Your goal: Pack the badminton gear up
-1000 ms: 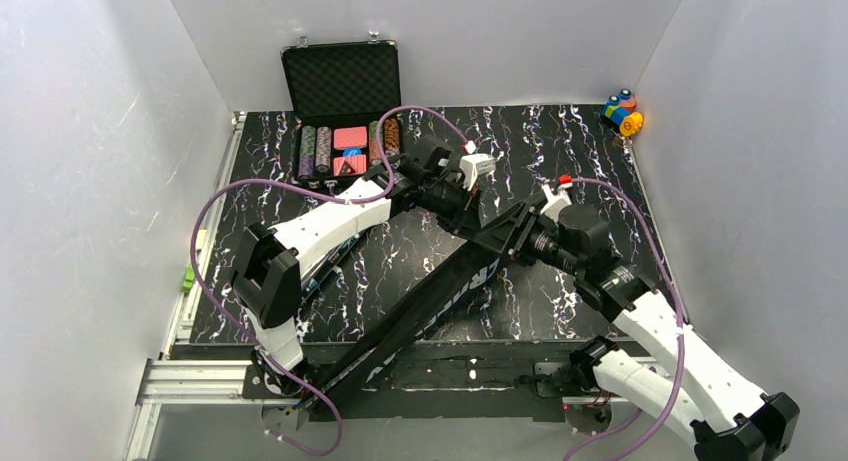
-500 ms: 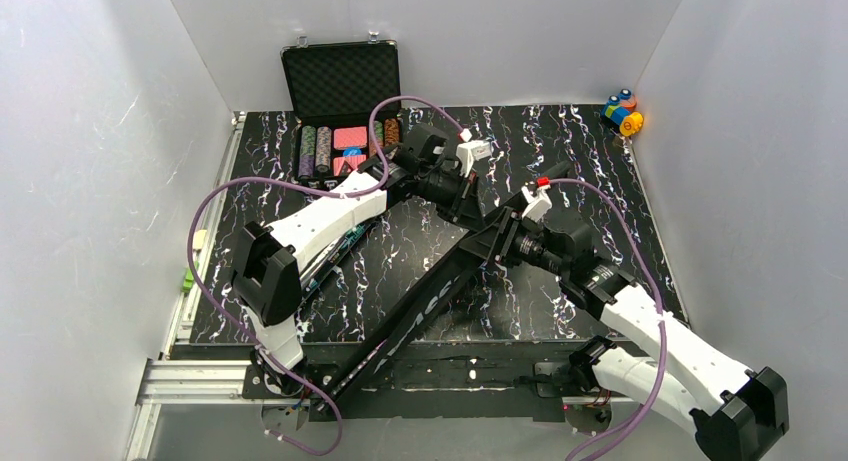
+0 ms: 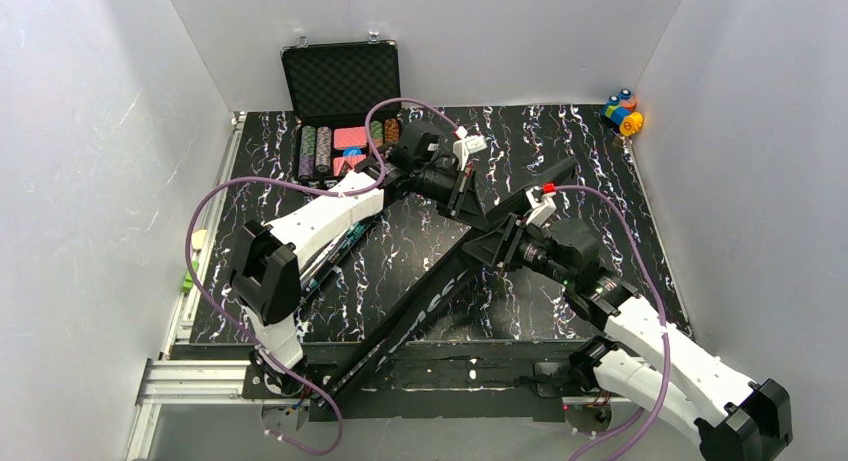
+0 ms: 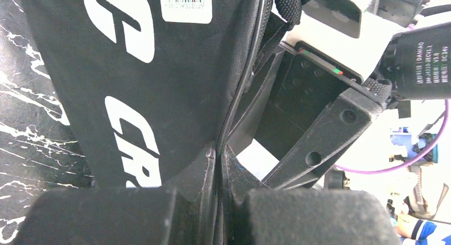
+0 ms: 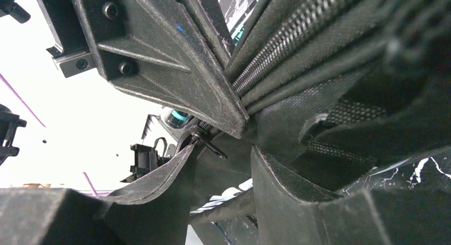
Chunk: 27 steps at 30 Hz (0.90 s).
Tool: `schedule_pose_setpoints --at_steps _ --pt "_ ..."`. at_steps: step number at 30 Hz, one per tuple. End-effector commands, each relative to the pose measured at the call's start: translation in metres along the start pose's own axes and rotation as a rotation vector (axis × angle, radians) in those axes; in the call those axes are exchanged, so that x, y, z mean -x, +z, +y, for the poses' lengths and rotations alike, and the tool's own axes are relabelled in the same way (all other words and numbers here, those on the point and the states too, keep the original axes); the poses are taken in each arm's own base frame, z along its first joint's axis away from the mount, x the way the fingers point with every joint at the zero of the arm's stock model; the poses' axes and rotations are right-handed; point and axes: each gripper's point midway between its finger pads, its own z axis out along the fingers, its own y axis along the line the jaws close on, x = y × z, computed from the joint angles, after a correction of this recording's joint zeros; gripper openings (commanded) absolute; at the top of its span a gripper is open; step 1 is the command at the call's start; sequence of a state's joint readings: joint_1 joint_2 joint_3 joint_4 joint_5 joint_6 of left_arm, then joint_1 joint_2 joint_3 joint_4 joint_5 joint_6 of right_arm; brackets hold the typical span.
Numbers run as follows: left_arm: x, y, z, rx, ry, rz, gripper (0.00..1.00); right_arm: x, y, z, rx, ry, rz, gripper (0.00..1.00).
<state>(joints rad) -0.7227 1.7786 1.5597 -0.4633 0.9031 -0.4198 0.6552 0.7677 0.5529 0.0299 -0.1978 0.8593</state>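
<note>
The black CROSSWAY bag [image 3: 430, 301] lies slantwise from the near left of the table to the far right, with its far end raised. My left gripper [image 3: 468, 203] is shut on the bag's edge; in the left wrist view the left gripper [image 4: 219, 160] pinches the thin seam beside the white lettering [image 4: 122, 80]. My right gripper [image 3: 503, 243] is open just beside it. In the right wrist view the right gripper [image 5: 223, 176] sits by the zipper [image 5: 287, 43] and its pull [image 5: 210, 143]. A black tube with teal print [image 3: 335, 253] lies partly under the left arm. Rackets and shuttlecocks are hidden.
An open black case of poker chips [image 3: 340, 111] stands at the back left. Small colourful toy blocks [image 3: 622, 111] sit in the far right corner. White walls close in the marbled black table [image 3: 520, 131] on three sides. Purple cables loop over both arms.
The bag's far end has risen and swung toward the far right. My right gripper has moved left, closer to the left gripper. The left gripper still holds the bag's edge.
</note>
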Motion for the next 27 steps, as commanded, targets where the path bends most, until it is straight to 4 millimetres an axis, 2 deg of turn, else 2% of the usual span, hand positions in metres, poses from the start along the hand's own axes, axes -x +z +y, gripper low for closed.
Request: schedule_pose_setpoints --at_steps 1,10,15,22,27 --pt "0.010 -0.018 -0.051 -0.144 0.062 -0.028 0.00 0.013 0.004 0.015 0.087 -0.046 -0.067 0.49" --pt "0.008 -0.017 -0.049 -0.153 0.054 -0.024 0.00 0.021 -0.001 0.040 0.206 -0.088 -0.099 0.41" --pt "0.008 -0.016 -0.047 -0.143 0.057 -0.023 0.00 0.019 -0.003 0.050 0.253 -0.081 -0.076 0.27" --pt "0.008 -0.016 -0.043 -0.124 0.066 -0.025 0.00 0.010 -0.006 0.047 0.251 -0.046 -0.045 0.02" --pt "0.009 -0.016 -0.040 -0.106 0.075 -0.030 0.00 0.006 -0.009 0.051 0.274 -0.035 -0.028 0.01"
